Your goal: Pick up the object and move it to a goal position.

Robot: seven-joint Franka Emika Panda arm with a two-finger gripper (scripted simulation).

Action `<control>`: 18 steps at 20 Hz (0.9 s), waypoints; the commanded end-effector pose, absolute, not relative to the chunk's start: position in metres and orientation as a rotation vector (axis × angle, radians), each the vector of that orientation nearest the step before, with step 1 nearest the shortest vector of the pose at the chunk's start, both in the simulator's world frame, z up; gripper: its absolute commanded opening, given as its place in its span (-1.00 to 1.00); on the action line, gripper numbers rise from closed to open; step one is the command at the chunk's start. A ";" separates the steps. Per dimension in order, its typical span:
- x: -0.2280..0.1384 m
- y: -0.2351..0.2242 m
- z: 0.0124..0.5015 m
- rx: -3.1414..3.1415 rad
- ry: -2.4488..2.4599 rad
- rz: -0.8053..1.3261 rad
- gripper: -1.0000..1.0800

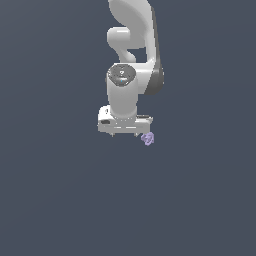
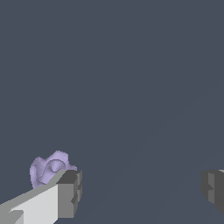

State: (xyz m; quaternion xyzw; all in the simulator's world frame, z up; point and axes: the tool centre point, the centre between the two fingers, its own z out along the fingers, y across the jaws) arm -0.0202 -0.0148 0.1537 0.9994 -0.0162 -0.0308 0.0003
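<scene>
The object is a tiny lavender lumpy blob [image 1: 147, 138] on the dark floor, just off the white hand's corner on the exterior view's right. In the wrist view the blob [image 2: 48, 168] lies beside and partly behind one grey fingertip [image 2: 70, 192], outside the gap between the fingers. My gripper [image 1: 126, 134] is open with its jaws wide apart and nothing between them [image 2: 140, 194]. The other fingertip [image 2: 213, 190] shows at the frame's edge. The hand hangs low over the floor, pointing down.
The white arm [image 1: 132, 45] rises behind the hand in the exterior view. The plain dark grey floor [image 1: 60, 190] fills the rest of both views. No goal marker shows.
</scene>
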 end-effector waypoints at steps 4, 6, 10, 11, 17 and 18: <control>-0.020 -0.021 0.154 3.135 -0.069 -0.099 0.92; -0.019 -0.031 0.154 3.127 -0.101 -0.103 0.92; -0.019 -0.046 0.155 3.117 -0.135 -0.109 0.92; -0.019 -0.046 0.155 3.117 -0.135 -0.109 0.92; -0.019 -0.041 0.153 3.117 -0.149 -0.106 0.92; -0.020 -0.040 0.153 3.116 -0.158 -0.105 0.92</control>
